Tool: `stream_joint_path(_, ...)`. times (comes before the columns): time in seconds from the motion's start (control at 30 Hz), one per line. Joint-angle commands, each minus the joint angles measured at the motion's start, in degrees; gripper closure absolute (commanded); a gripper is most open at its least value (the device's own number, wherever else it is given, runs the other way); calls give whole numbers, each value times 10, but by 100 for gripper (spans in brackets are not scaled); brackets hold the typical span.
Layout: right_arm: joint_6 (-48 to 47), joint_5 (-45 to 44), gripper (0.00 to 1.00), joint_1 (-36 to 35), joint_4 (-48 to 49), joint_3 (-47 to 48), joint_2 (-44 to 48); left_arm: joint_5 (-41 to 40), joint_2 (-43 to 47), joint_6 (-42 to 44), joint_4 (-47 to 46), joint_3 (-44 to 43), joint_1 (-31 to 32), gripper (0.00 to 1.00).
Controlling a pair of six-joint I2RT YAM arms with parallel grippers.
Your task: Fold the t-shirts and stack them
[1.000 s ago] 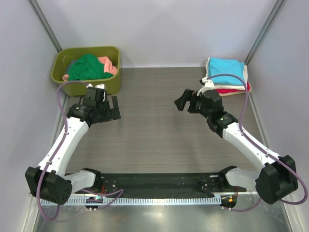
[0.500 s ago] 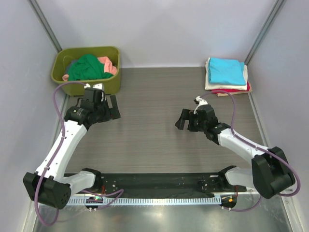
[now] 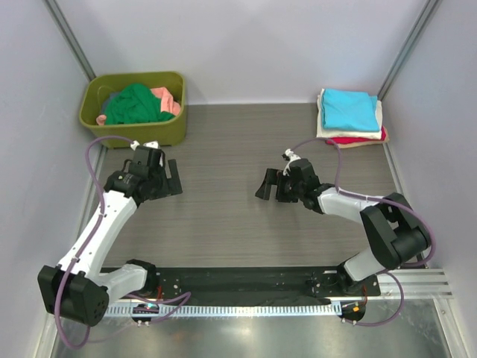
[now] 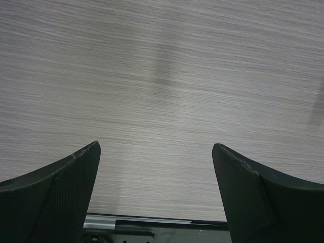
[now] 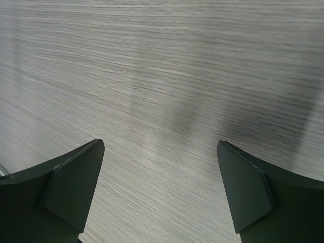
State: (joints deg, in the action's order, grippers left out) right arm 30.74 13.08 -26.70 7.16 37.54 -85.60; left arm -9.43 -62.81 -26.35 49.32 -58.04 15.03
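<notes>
A folded turquoise-blue t-shirt point(image 3: 349, 109) lies on top of a stack at the back right, over a cream-white one point(image 3: 323, 131) and a red one point(image 3: 358, 139). A dark green t-shirt point(image 3: 134, 104) and a salmon-pink one point(image 3: 169, 101) lie crumpled in the olive-green tub point(image 3: 165, 130) at the back left. My left gripper point(image 3: 173, 177) is open and empty over bare table, in front of the tub. My right gripper point(image 3: 267, 186) is open and empty over the table's middle. Both wrist views show wood-grain table between open fingers point(image 4: 55, 190) point(image 5: 61, 187).
Grey walls close in the table on the left, right and back. A black rail point(image 3: 246, 283) and a metal strip run along the near edge between the arm bases. Purple cables loop off both arms.
My right gripper has drawn back from the stack at the back right toward the table's middle, lower and nearer. My left gripper has shifted slightly nearer. The stack stays put.
</notes>
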Motion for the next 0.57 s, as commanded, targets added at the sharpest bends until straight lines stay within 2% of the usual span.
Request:
stream_joint_path(0.0, 10, 12, 0, -20, 45, 40, -12, -1, -3, 7, -12, -21, 2, 9)
stream_joint_path(0.37, -2, 12, 0, -69, 7, 114, -74, 3, 20, 9, -18, -15, 2, 8)
stream_joint_path(0.53, -20, -40, 0, -102, 13, 130, -68, -8, 32, 8, -16, -15, 1, 8)
